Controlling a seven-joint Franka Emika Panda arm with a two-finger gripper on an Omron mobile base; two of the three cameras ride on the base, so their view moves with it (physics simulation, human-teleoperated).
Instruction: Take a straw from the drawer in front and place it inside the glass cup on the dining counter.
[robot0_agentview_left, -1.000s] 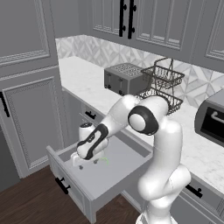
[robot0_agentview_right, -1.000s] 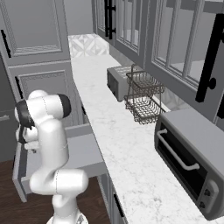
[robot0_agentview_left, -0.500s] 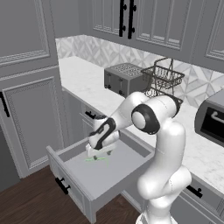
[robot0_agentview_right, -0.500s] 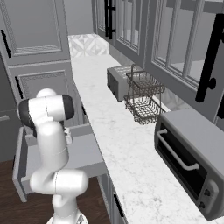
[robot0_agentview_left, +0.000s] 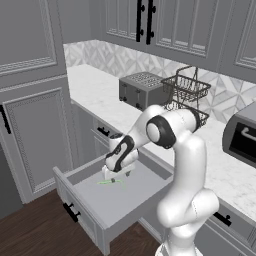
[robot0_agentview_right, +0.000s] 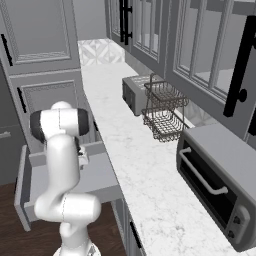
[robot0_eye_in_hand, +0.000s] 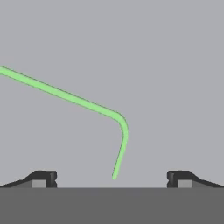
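Grey kitchen, marble worktop (robot0_agentview_left: 100, 95) along the back with a toaster (robot0_agentview_left: 141, 89) and a wire basket (robot0_agentview_left: 186, 92) on it, a toaster oven (robot0_agentview_right: 220, 180) further along. The drawer (robot0_agentview_left: 112, 200) below the worktop stands pulled out, so we judge the opening step done. Inside, on the bare grey floor of the drawer, lies the straw (robot0_agentview_left: 111, 182), flat, not lifted. The arm reaches down into the drawer and the gripper (robot0_agentview_left: 114, 176) hangs just above the straw, apparently not touching it. In the hand view the straw (robot0_eye_in_hand: 78, 103) runs from about 10 o'clock in toward the centre, bends, and its short tip points down to 6 o'clock, ending between the two fingertips (robot0_eye_in_hand: 43, 178); the jaws stand spread wide with nothing between the pads. We read this as the last of the approach: the grasp is not yet made. Left to do, as we judge it: lower, close on the thin stem, lift it clear of the drawer, carry it to the dining counter and drop it into the glass cup. We cannot place that counter or the cup from these views.
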